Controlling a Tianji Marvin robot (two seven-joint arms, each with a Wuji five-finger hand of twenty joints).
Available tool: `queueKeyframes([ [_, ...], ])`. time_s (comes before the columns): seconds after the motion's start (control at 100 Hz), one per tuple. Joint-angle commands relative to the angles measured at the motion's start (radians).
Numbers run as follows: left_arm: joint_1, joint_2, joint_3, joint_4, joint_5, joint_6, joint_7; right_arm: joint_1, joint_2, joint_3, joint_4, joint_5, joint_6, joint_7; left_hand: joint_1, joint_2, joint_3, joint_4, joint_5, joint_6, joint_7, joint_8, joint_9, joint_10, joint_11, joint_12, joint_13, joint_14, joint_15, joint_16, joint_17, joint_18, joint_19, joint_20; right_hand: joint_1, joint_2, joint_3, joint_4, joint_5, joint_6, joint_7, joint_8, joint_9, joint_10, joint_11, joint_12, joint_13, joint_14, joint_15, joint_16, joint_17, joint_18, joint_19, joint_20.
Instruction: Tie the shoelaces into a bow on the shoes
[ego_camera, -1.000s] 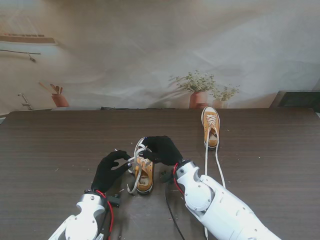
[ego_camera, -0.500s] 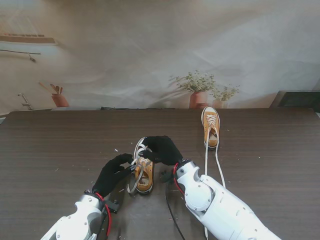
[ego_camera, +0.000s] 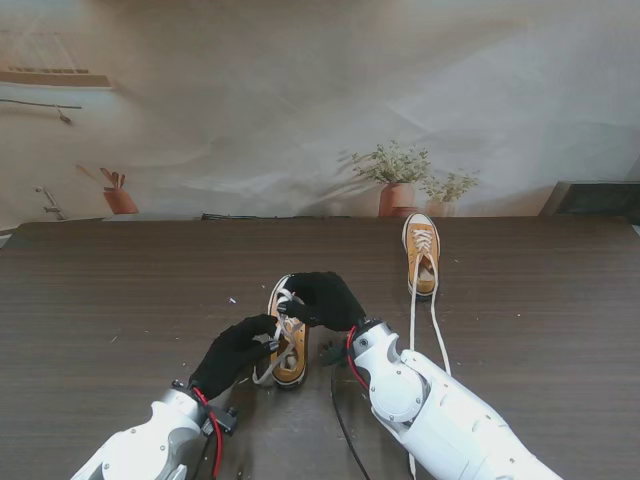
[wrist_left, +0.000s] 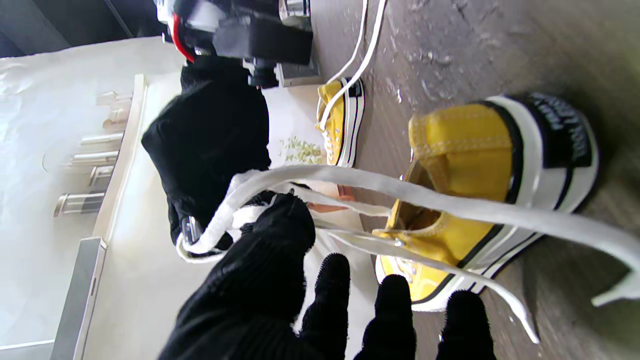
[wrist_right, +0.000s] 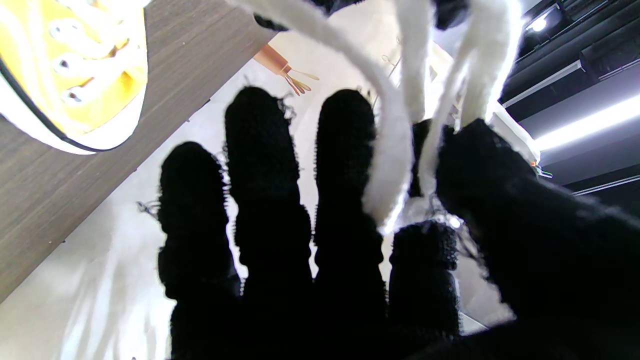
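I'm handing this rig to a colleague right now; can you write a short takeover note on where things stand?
Left hand: part open by the lace of the near shoe.
Right hand: shut on a lace loop over the same shoe.
Far shoe: farther from me on the right, its laces trailing loose across the table.
Done: no bow on either shoe.
Left: finish the near bow, then tie the far shoe.
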Motion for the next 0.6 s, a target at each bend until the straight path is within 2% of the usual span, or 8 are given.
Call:
queueKeyframes([
  [0.0, 0.016, 0.008, -0.006, -0.017, 0.0, 0.008, -0.023, -0.001, 0.004, 0.0, -0.004, 0.0, 0.001, 0.013, 0.05, 0.014, 0.017, -0.017, 0.023, -0.022, 0.016, 0.018, -0.021, -0.006, -0.02, -0.021, -0.039, -0.024, -0.023, -0.013, -0.004, -0.075, -0.015, 0.004, 0.005, 0.001, 0.051, -0.005, -0.002, -0.066, 0.015, -0.004, 0.044, 0.012, 0.012, 0.008, 0.023, -0.016, -0.011, -0.015, -0.009, -0.019, -0.003, 0.006],
  [0.1, 0.034, 0.015, -0.02, -0.029, -0.002, 0.011, -0.048, 0.0, 0.003, -0.001, -0.005, 0.001, 0.002, 0.013, 0.05, 0.02, 0.027, -0.019, 0.021, -0.021, 0.015, 0.02, -0.022, -0.006, -0.025, -0.024, -0.039, -0.023, -0.03, -0.015, -0.006, -0.077, -0.016, 0.004, 0.006, 0.001, 0.052, -0.005, -0.003, -0.066, 0.015, -0.005, 0.044, 0.011, 0.012, 0.008, 0.023, -0.014, -0.012, -0.015, -0.01, -0.019, -0.004, 0.006],
  [0.28, 0.063, 0.026, -0.048, -0.045, -0.017, 0.016, -0.098, 0.0, 0.002, -0.003, -0.005, 0.0, 0.002, 0.012, 0.05, 0.048, 0.058, -0.031, -0.033, -0.022, 0.06, 0.091, -0.027, -0.002, -0.028, -0.018, -0.047, -0.033, -0.075, -0.03, -0.017, -0.088, -0.02, -0.001, 0.007, 0.001, 0.05, -0.005, -0.002, -0.065, 0.015, -0.005, 0.043, 0.013, 0.012, 0.008, 0.024, -0.013, -0.012, -0.015, -0.011, -0.019, -0.005, 0.006],
  [0.42, 0.071, 0.025, -0.053, -0.053, -0.04, 0.023, -0.103, 0.002, 0.0, -0.009, -0.001, 0.001, 0.001, 0.011, 0.049, 0.056, 0.051, -0.03, -0.047, -0.028, 0.08, 0.128, -0.026, 0.004, -0.019, 0.002, -0.036, -0.031, -0.101, -0.028, -0.02, -0.086, -0.02, -0.002, 0.007, 0.001, 0.05, -0.005, -0.002, -0.065, 0.015, -0.006, 0.043, 0.012, 0.013, 0.009, 0.024, -0.013, -0.013, -0.015, -0.011, -0.018, -0.005, 0.006],
  [0.59, 0.054, 0.028, -0.039, -0.047, -0.104, 0.03, -0.149, 0.006, -0.002, -0.02, -0.004, -0.006, -0.002, 0.007, 0.049, 0.08, -0.002, -0.018, 0.04, -0.03, -0.117, -0.024, -0.042, -0.009, -0.087, -0.047, -0.032, -0.037, -0.164, -0.021, -0.039, -0.104, -0.025, -0.005, 0.006, 0.001, 0.05, -0.005, -0.002, -0.068, 0.015, -0.006, 0.042, 0.012, 0.013, 0.009, 0.023, -0.014, -0.014, -0.016, -0.012, -0.017, -0.005, 0.006],
])
